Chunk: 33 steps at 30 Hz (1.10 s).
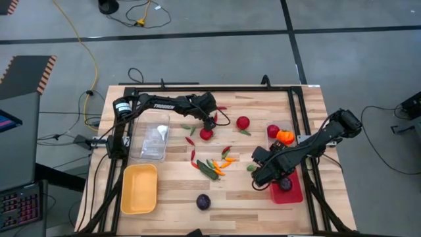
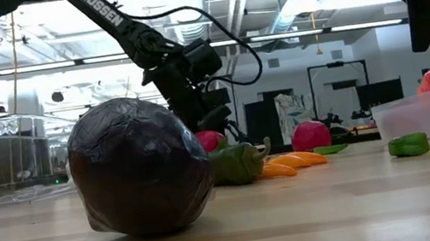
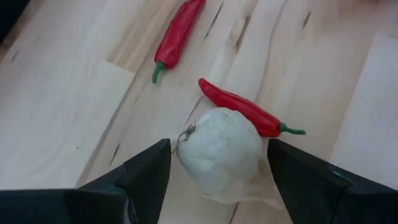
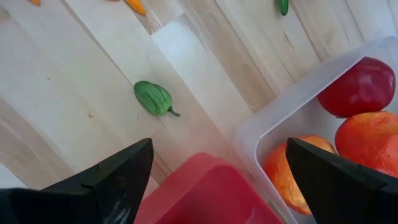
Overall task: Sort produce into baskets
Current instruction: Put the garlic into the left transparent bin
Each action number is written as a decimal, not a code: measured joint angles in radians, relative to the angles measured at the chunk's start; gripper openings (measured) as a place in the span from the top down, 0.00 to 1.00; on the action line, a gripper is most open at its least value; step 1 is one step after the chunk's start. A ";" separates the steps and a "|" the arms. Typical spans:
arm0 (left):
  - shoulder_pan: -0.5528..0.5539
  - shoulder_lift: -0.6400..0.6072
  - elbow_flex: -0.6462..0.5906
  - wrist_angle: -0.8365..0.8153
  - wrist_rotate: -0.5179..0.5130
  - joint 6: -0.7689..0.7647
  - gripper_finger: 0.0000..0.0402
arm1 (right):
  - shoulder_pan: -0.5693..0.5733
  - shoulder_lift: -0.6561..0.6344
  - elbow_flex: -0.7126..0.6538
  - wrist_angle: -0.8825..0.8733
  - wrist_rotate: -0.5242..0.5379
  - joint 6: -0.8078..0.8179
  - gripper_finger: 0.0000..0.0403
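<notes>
White garlic point(image 3: 222, 152) between the spread fingers of the left tool point(image 3: 217, 171), arm reaching down to the table.

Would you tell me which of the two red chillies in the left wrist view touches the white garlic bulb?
The one with its green stem pointing away from the other chilli, which lies clear of the bulb.

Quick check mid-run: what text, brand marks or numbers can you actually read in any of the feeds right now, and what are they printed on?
"TROSSEN": white letters along the left arm's link, high view.
"TROSSEN", only partly in frame: the same arm's link, low view.
Monitor at the table's left edge: glowing, but nothing on it is readable.
Produce, bins, table: no labels or numbers visible.
Wrist views: no text.
</notes>
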 joint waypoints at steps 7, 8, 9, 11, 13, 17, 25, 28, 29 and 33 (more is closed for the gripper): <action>0.008 -0.002 -0.001 0.000 -0.003 0.004 0.59 | 0.000 0.000 0.000 0.001 0.001 0.000 0.02; 0.008 -0.002 -0.001 0.000 -0.004 0.004 0.62 | 0.000 0.000 0.000 0.001 0.001 -0.001 0.02; 0.008 -0.002 -0.002 0.002 -0.006 0.004 0.65 | 0.000 0.000 0.000 0.001 0.001 -0.002 0.02; 0.008 -0.002 0.002 -0.004 -0.002 0.007 0.70 | 0.000 0.000 0.000 0.001 0.001 -0.003 0.02; 0.008 -0.001 0.020 -0.027 0.004 0.019 0.72 | 0.000 0.000 0.000 0.001 0.001 -0.003 0.02; 0.008 -0.007 0.108 -0.137 0.010 0.072 0.73 | 0.000 0.000 0.000 0.001 0.001 -0.003 0.02; 0.004 -0.085 0.354 -0.573 0.013 0.185 0.70 | 0.000 0.000 0.000 0.001 0.001 -0.002 0.02; -0.007 -0.144 0.380 -0.701 0.017 0.192 0.70 | 0.000 0.000 0.000 0.004 0.001 -0.002 0.02; -0.012 -0.167 0.380 -0.742 0.017 0.189 0.70 | 0.000 0.000 0.000 0.004 0.001 -0.002 0.02; -0.035 -0.249 0.380 -0.922 0.019 0.140 0.70 | 0.000 0.000 0.001 0.015 0.003 -0.027 0.02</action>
